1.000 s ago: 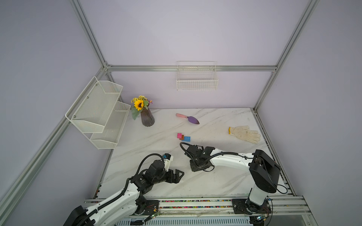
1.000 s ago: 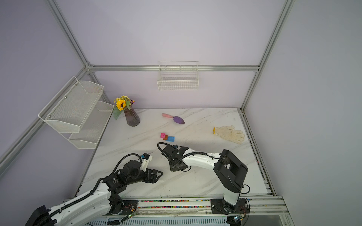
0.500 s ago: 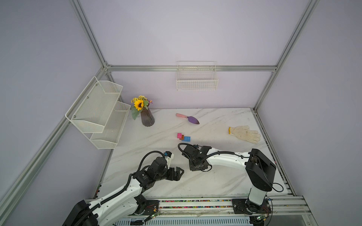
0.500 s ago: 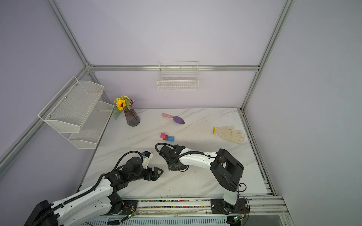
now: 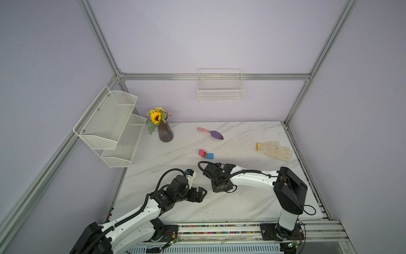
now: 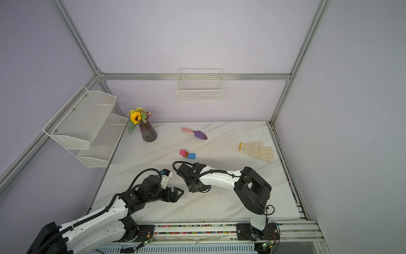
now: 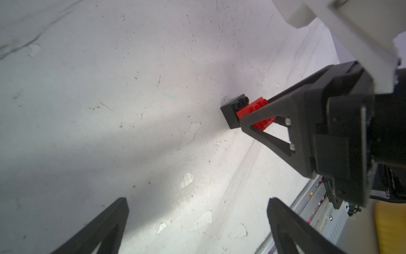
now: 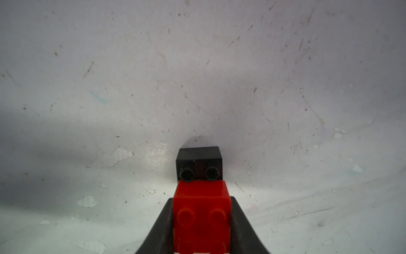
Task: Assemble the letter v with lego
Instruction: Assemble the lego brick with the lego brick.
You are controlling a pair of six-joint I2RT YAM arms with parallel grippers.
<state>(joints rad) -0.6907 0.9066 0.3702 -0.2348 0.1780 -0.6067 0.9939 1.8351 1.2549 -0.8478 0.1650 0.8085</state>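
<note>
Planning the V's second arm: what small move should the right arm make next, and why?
Probably lift and carry toward the blue brick: the right jaws are shut on the red brick, stacked half over the black brick, and blue's free end is bare.

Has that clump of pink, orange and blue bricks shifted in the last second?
No. The brick clump keeps its spot relative to the trowel in both top views.
</note>
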